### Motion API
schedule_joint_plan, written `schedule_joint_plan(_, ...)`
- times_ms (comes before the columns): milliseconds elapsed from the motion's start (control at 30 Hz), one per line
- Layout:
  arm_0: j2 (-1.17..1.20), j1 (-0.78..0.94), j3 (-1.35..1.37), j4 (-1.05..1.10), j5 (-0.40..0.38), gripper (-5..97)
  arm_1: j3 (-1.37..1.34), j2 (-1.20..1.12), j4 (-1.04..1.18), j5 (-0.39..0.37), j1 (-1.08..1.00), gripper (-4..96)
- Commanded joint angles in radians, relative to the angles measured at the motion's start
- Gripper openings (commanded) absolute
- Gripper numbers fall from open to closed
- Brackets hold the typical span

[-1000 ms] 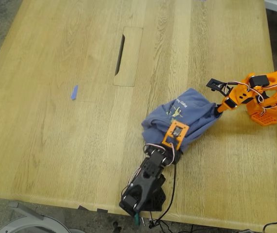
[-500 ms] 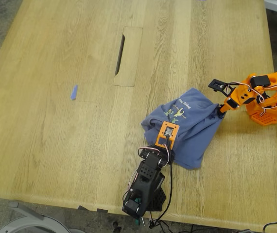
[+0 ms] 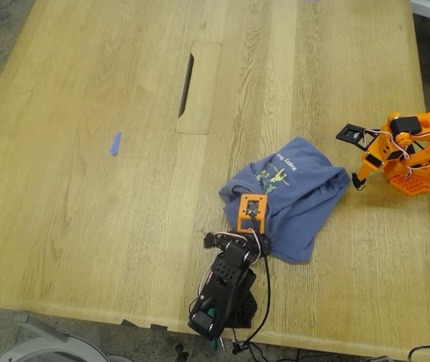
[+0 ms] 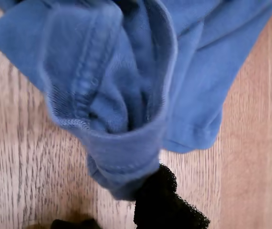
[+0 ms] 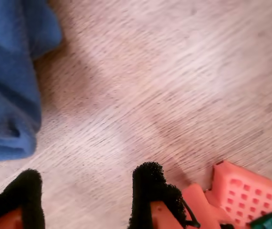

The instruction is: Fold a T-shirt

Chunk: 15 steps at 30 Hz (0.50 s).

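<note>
The slate-blue T-shirt (image 3: 299,190) lies bunched on the wooden table toward the exterior view's right, its printed figures and white lettering facing up. My first gripper (image 3: 258,241), on the black arm at the near edge, is shut on a folded hem of the T-shirt (image 4: 126,71); one black pad (image 4: 167,202) shows under the cloth. My second gripper (image 3: 361,178), on the orange arm at the exterior view's right, hangs open just off the shirt's edge. Bare table shows between its black pads (image 5: 148,188), with the T-shirt (image 5: 7,95) off to one side.
A small blue scrap of tape (image 3: 115,143) lies at the exterior view's left. A rectangular hatch with a dark slot (image 3: 198,87) sits in the table's far middle. The orange arm's base (image 3: 411,172) stands near the table's right edge in the exterior view.
My second gripper let go of the shirt's edge and drew back toward the exterior view's right. My first gripper pulled its hem toward the near edge, and the cloth settled flatter.
</note>
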State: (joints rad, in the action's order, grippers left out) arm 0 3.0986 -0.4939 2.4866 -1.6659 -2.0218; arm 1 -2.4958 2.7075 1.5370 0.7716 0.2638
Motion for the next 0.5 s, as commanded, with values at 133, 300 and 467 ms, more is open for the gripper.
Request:
schedule_joint_plan(133, 0.049, 0.124, 0.009, 0.107, 0.029, 96, 0.163, -0.078, -0.061, 0.0, -0.06, 25.7)
schedule_joint_plan(300, 0.063, 0.233, -0.035, 0.077, 0.058, 97, 0.255, -0.097, -0.026, 0.008, -0.087, 24.0)
schedule_joint_plan(467, 0.057, 0.448, -0.14, 0.021, 0.104, 97, 0.339, -0.097, 0.012, 0.011, -0.129, 21.8)
